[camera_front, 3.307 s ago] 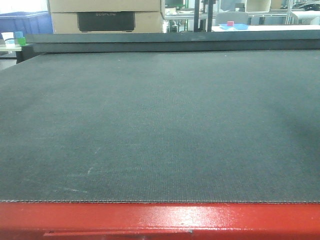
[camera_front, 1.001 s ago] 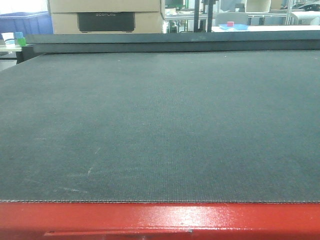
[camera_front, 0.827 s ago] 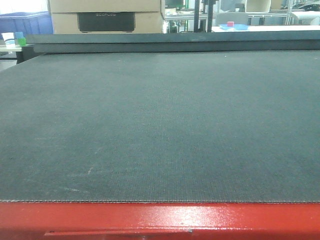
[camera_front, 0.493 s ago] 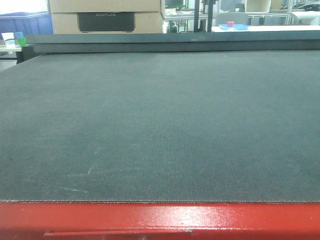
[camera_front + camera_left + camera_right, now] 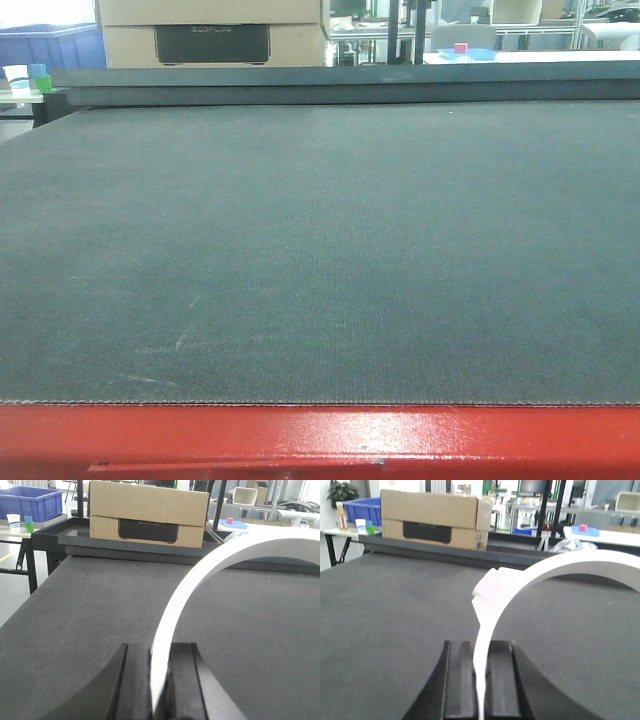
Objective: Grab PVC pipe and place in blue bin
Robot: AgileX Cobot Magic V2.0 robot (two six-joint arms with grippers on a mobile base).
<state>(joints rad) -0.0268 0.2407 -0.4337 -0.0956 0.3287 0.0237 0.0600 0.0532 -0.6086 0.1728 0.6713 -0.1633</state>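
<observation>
Though faint, ECOFLOW box (image 5: 148, 515) beyond pipe (image 5: 200, 575)

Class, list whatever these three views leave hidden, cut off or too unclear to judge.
Front view: neither arm in frame, only the mat.
Left wrist: white strip runs off the right edge; fingers cut off below, grip unclear.
Right wrist: second white strip likewise, end unseen.
Blue bin: wall hides its inside.

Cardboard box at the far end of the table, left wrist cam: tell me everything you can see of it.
The cardboard box is tan, rectangular, closed and upright, wider than it is tall. A horizontal seam crosses its front. Below the seam is a black panel with faint lettering. The box rests on the dark ledge beyond the grey mat.
</observation>
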